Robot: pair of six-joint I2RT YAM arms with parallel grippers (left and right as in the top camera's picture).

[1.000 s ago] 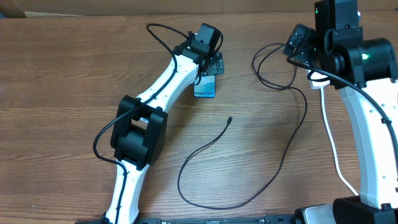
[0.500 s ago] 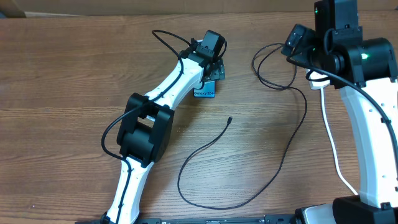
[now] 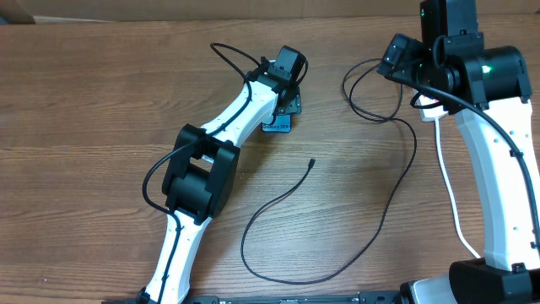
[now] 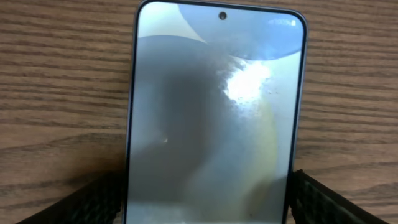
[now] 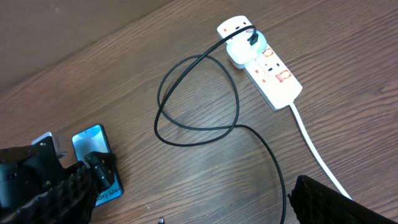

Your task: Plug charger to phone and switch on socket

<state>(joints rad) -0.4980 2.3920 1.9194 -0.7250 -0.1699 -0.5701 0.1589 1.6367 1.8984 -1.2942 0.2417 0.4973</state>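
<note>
The phone (image 3: 276, 126) lies flat on the table, its far part covered by my left gripper (image 3: 289, 91). In the left wrist view the phone (image 4: 214, 118) fills the middle of the frame. My left gripper (image 4: 208, 202) is open, one finger close beside each long edge. The charger cable (image 3: 396, 181) runs from its loose connector tip (image 3: 312, 161) in a wide loop to the plug (image 5: 245, 50), which sits in the socket (image 5: 273, 73). My right gripper (image 5: 196, 205) is open and empty, high above the table. In the overhead view my right gripper (image 3: 398, 59) hides the socket.
The thick white cord (image 3: 448, 181) trails from the socket toward the front right, also in the right wrist view (image 5: 316, 155). The cable makes loops (image 3: 367, 93) near the socket. The phone and left gripper show at the lower left of the right wrist view (image 5: 92, 144).
My left arm has shifted a little right and further over the phone, which has stayed put. My right wrist has turned slightly left. The cable has not moved.
</note>
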